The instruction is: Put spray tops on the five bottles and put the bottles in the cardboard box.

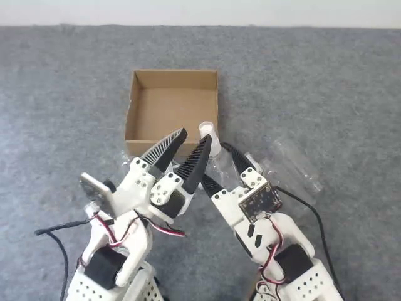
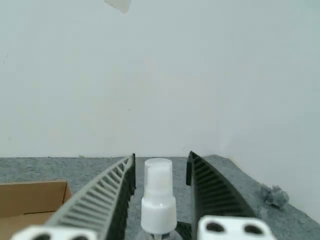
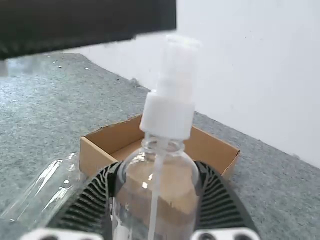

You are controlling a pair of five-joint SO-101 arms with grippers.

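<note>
One bottle [image 3: 156, 205] sits clamped in right tool [image 3: 156, 175], spray top [image 2: 159, 197] inside open left tool [image 2: 161, 159].

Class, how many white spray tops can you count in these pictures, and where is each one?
1. The spray top is on the bottle held in the right gripper, near a corner of the cardboard box. Others may be hidden from view.
</note>
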